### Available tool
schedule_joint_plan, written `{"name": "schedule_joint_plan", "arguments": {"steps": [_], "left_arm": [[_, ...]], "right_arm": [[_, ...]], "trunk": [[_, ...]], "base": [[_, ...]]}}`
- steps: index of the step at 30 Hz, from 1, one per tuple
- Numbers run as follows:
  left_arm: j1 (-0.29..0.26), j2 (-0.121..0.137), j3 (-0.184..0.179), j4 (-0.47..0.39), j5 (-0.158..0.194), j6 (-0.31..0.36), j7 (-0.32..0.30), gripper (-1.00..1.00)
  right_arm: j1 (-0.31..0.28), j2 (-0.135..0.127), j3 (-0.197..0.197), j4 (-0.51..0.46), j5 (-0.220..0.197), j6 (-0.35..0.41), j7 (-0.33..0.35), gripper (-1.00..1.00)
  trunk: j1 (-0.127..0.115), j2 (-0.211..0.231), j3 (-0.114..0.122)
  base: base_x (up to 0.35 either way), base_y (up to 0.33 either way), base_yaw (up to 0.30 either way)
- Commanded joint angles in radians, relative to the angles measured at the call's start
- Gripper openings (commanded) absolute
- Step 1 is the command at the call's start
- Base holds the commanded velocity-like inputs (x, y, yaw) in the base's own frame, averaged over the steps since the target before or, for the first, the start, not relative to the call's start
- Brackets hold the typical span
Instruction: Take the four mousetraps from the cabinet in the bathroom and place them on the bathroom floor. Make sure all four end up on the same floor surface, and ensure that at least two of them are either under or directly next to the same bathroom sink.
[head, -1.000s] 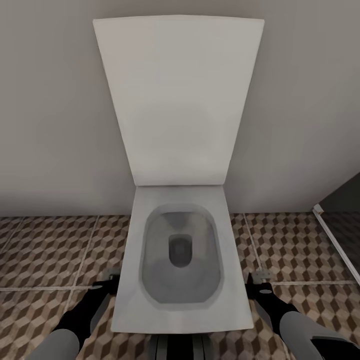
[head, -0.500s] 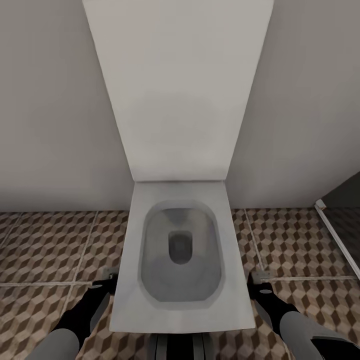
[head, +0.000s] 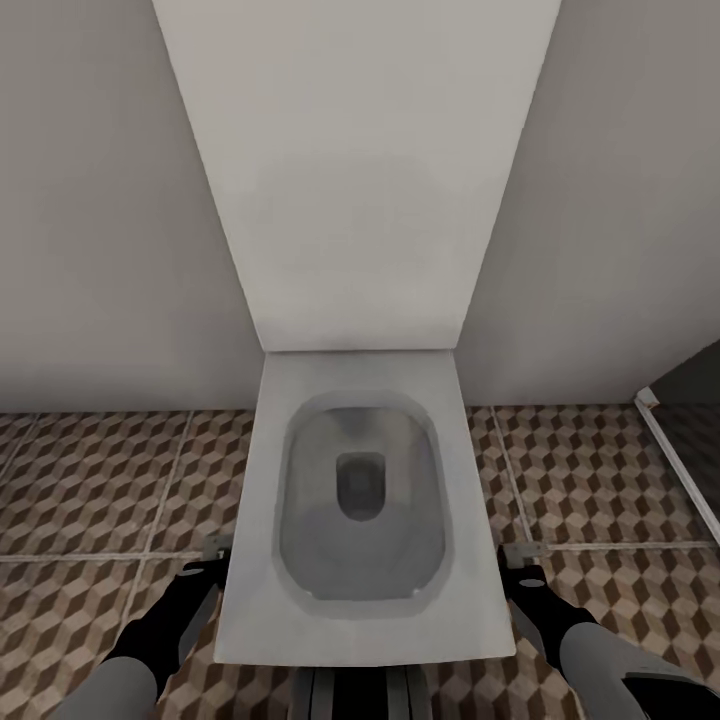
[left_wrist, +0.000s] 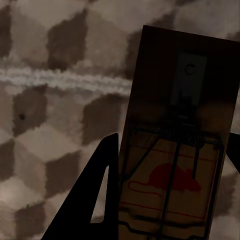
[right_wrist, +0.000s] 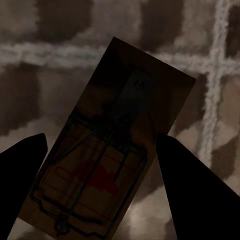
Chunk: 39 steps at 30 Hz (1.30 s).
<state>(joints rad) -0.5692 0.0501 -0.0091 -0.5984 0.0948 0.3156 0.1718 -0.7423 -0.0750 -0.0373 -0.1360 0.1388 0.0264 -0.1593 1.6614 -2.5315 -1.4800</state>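
My left gripper (head: 214, 562) hangs low beside the toilet's left side, shut on a mousetrap (left_wrist: 180, 145). This is a small brown wooden board with wire parts and a red mouse mark, held between the dark fingers (left_wrist: 95, 200) above the cube-patterned bathroom floor (head: 100, 480). My right gripper (head: 524, 568) hangs by the toilet's right side, shut on a second mousetrap (right_wrist: 115, 150) with the same red mark. In the head view each trap shows as a small edge at the gripper tips, left (head: 219, 546) and right (head: 521, 550). The cabinet and the sink are out of view.
A white toilet (head: 360, 620) with its lid raised (head: 350, 180) stands straight ahead against a plain grey wall, between my two arms. At the right a white threshold strip (head: 678, 475) borders a dark shower floor (head: 700, 440).
The whole view has shifted: the toilet appears larger and closer, and its lid's top edge has left the picture. Both arms hold the same pose with their traps.
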Motion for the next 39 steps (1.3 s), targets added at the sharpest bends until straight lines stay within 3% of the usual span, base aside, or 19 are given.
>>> {"name": "schedule_joint_plan", "arguments": {"steps": [1, 13, 21, 31, 39], "left_arm": [[0.0, 0.0, -0.002, -0.002, 0.008, 0.006, 0.008, -1.0], [0.0, 0.004, -0.001, -0.003, 0.007, 0.005, 0.009, -1.0], [0.0, 0.037, 0.02, -0.007, 0.009, 0.004, 0.008, -1.0], [0.0, 0.049, 0.027, -0.026, 0.009, 0.005, 0.008, -1.0], [0.0, 0.047, 0.027, -0.026, 0.01, 0.005, 0.008, -1.0]], "right_arm": [[0.0, 0.0, -0.004, -0.001, 0.01, 0.003, -0.002, -1.0], [0.0, -0.001, -0.004, -0.001, 0.009, 0.003, -0.001, -1.0], [0.0, -0.007, -0.007, -0.001, 0.007, 0.003, -0.001, -1.0], [0.0, -0.006, -0.009, -0.001, 0.007, 0.003, 0.0, -1.0], [0.0, -0.006, -0.009, -0.001, 0.007, 0.002, 0.0, -1.0]], "trunk": [[0.0, 0.0, -0.001], [0.0, 0.0, -0.001], [0.0, 0.0, -0.001], [0.0, 0.0, -0.001], [0.003, -0.002, -0.032]], "base": [[0.0, 0.0, 0.0], [0.0, 0.0, 0.0], [0.0, 0.0, 0.0], [0.0, 0.0, 0.0], [0.0, 0.0, 0.0]]}}
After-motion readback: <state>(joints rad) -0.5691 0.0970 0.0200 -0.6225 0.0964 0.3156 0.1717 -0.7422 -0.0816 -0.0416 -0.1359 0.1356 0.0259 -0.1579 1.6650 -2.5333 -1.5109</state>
